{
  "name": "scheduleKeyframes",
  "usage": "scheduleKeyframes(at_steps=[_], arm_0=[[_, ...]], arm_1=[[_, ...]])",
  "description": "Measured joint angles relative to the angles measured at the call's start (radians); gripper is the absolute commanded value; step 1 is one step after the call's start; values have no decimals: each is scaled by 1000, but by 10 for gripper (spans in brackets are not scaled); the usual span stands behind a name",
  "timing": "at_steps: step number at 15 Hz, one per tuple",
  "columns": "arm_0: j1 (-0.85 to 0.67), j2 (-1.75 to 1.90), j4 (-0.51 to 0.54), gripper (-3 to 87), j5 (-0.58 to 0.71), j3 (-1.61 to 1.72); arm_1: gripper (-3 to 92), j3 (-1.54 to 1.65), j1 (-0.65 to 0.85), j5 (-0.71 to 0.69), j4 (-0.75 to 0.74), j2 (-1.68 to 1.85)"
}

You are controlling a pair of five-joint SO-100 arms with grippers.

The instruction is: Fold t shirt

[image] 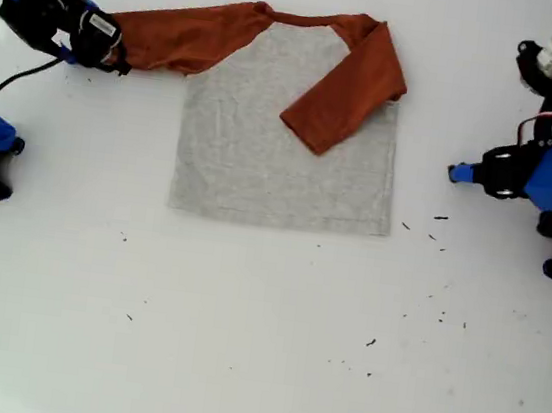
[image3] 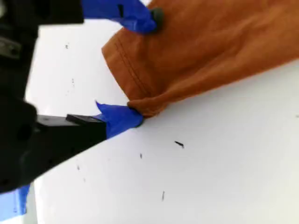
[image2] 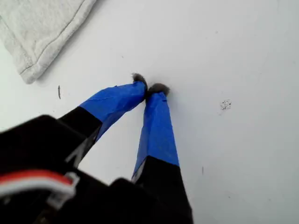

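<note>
grey t shirt (image: 265,135) flat, one rust sleeve folded in, other outstretched

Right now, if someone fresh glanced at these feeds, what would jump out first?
The t shirt lies flat on the white table, one rust sleeve folded across the grey body, the other stretched toward the exterior view's left. There my second gripper straddles that sleeve's cuff, jaws open. My first gripper rests shut on bare table near the hem corner.

A plain white worktop (image: 239,343) is filling the whole view, small dark specks (image: 435,226) are lying scattered on it, and even light is falling.
</note>
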Motion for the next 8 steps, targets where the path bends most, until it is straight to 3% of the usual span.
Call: scheduleKeyframes(at_steps=[3,5,8], arm_0=[[15,-20,-17,-1,20,-35],[133,83,124,-2,-21,-132],[439,-8,322,0,-103,-589]], arm_1=[[34,0,-11,11,0,3],[34,0,-11,11,0,3],[34,0,-9,11,0,3]])
